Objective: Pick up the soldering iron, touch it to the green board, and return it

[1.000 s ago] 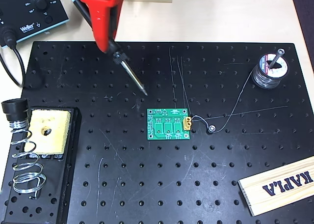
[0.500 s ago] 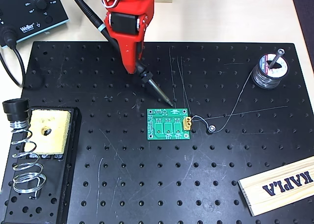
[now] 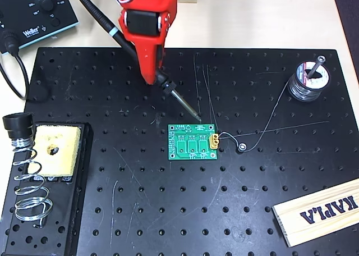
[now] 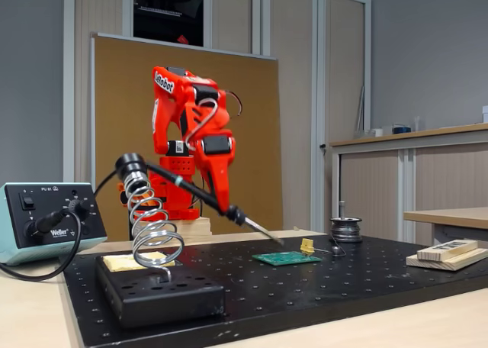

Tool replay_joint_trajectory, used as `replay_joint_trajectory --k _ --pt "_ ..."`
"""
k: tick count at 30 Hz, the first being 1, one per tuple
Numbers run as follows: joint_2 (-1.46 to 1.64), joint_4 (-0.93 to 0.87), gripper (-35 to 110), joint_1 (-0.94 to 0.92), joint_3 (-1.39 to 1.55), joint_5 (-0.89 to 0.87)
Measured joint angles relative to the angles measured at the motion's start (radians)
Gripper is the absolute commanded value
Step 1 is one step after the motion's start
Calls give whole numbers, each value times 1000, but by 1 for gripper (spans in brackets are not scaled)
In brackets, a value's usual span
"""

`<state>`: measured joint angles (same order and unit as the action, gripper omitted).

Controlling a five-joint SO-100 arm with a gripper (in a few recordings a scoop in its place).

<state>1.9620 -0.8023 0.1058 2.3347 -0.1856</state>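
Grip: your gripper pinches the soldering iron
Change: tip has crept closer, now just above the green board
Meaning: lower it to touch

Even bright light, soft shadows, sharp focus throughout.

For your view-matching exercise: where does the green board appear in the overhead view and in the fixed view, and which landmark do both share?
Overhead view: the green board lies close to centre on the black perforated board, below the soldering iron tip.
Fixed view: the green board lies flat right of centre, low, under the iron's tip.
Shared landmark: the coil stand.
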Motion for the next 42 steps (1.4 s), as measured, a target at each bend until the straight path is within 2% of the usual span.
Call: replay_joint_trajectory --k 8,42 --pt "75 -58 0 -25 8 3" --pt "-325 3 0 44 -249 -12"
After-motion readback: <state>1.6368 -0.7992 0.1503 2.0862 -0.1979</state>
